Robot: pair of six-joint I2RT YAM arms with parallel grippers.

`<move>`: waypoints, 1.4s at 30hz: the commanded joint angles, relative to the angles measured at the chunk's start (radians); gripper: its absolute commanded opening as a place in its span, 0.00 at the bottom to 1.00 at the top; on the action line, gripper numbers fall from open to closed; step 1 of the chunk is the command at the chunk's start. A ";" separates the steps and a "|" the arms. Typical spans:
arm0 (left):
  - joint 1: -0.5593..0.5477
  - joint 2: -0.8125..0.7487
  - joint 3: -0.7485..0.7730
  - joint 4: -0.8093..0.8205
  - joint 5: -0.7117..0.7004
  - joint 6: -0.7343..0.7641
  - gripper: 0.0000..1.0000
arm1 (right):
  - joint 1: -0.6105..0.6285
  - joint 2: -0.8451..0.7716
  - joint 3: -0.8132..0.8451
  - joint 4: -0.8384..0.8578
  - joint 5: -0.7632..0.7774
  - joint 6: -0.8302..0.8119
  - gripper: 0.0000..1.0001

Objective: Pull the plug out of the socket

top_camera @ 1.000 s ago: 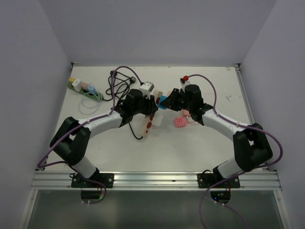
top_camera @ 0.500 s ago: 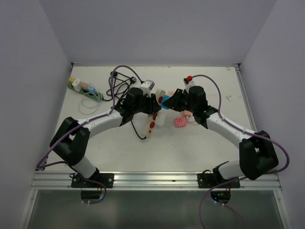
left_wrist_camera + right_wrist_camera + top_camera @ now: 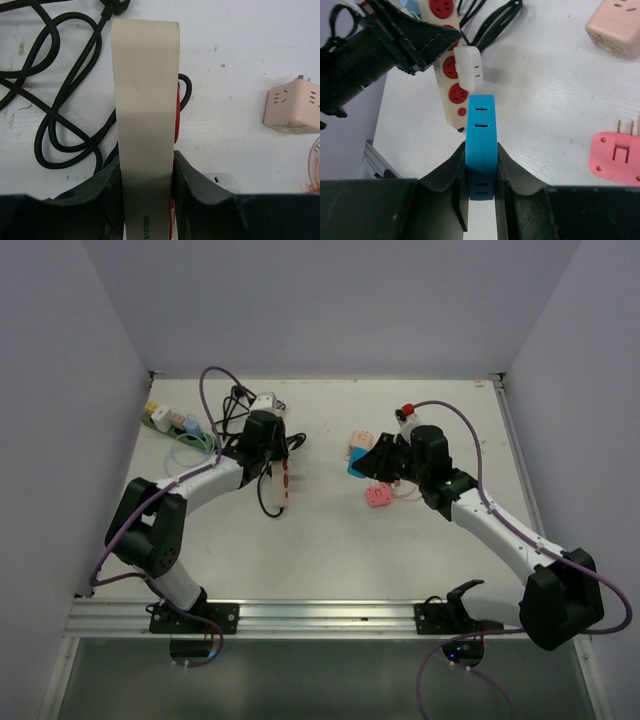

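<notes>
Swinging apart from their earlier meeting at worktop (image 3: 330,550) centre, left gripper (image 3: 147,165) jaws clamped on the cream socket (image 3: 279,480) toward 9 o'clock, right gripper (image 3: 480,150) jaws closed on the blue plug (image 3: 357,462) toward 2 o'clock, extraction apparently done.

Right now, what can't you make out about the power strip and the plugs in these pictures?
Left wrist view: the power strip shows its plain side, so its outlets are hidden. Its near end vanishes inside the left hand.
Right wrist view: any prongs on the blue plug are out of sight, and the right hand covers its base.
Top view: the coloured pieces on the green block are too small to identify.
</notes>
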 commanded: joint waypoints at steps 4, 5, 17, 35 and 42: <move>-0.015 -0.093 0.064 0.051 0.057 -0.002 0.00 | -0.102 -0.004 -0.069 -0.041 0.055 -0.006 0.00; -0.015 -0.108 0.063 0.046 0.072 0.006 0.00 | -0.151 0.002 -0.084 -0.026 0.053 0.007 0.00; -0.015 -0.179 0.017 0.025 0.302 0.055 0.00 | -0.485 0.110 -0.335 0.221 0.004 0.172 0.00; -0.015 -0.167 0.015 0.037 0.335 0.043 0.00 | -0.525 0.032 -0.201 -0.246 0.285 0.082 0.95; -0.015 -0.151 0.023 0.042 0.359 0.035 0.00 | -0.483 0.004 -0.134 -0.195 0.146 -0.015 0.89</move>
